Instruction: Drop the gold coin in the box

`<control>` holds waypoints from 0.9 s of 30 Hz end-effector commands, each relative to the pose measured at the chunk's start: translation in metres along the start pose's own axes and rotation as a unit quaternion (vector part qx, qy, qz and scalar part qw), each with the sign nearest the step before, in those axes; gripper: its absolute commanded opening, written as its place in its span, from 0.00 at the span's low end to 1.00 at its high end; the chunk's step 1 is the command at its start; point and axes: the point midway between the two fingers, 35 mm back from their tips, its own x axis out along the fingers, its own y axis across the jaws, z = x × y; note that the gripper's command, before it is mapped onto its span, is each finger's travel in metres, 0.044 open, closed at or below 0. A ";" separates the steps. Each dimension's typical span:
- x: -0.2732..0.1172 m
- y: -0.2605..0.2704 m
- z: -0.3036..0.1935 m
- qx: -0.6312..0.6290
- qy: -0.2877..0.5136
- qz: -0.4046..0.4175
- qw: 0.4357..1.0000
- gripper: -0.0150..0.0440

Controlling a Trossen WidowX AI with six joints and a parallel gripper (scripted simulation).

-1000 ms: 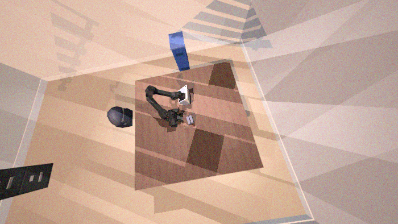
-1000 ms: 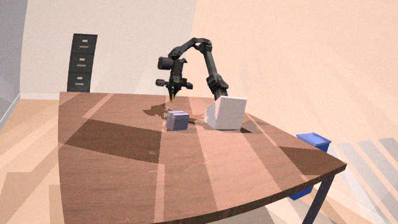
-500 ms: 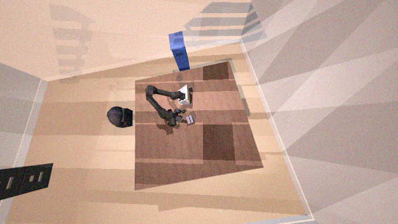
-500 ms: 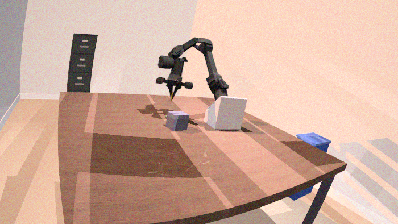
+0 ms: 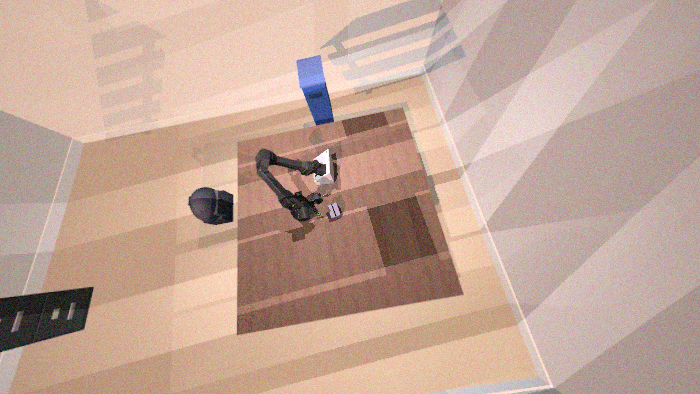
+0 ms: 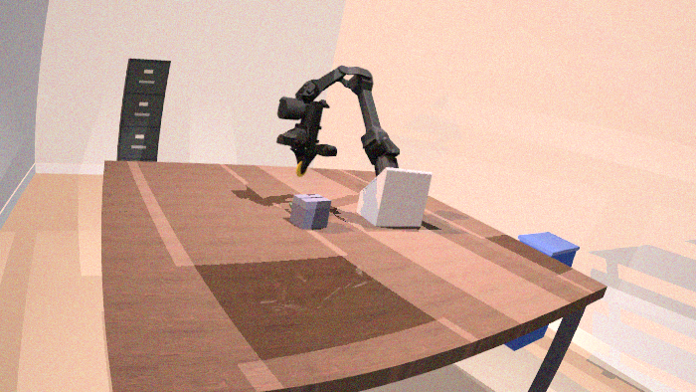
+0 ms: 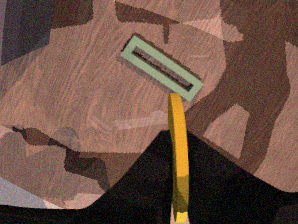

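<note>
Gold coin (image 7: 178, 159) edge-on, clamped in tool (image 6: 301, 168), raised above table (image 6: 308, 298), green holder (image 7: 160, 68) below.

Blue bin (image 6: 548, 245), black filing cabinet (image 6: 143, 110), white block (image 6: 396, 197).

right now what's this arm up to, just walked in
The arm's gripper is shut on a thin gold coin, held edge-on and raised above the table. The pale green holder it stood in sits empty below, seen in the wrist view. The closed grey box with the slot in its lid stands on the table, lower and a little to one side of the coin, so the drop has not happened yet.
</note>
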 end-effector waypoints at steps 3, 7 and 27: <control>0.000 0.002 -0.003 0.103 0.002 0.002 0.995 0.25; 0.000 0.003 -0.003 0.138 0.002 0.002 0.990 0.25; -0.001 0.028 0.025 0.136 -0.001 0.009 0.991 0.25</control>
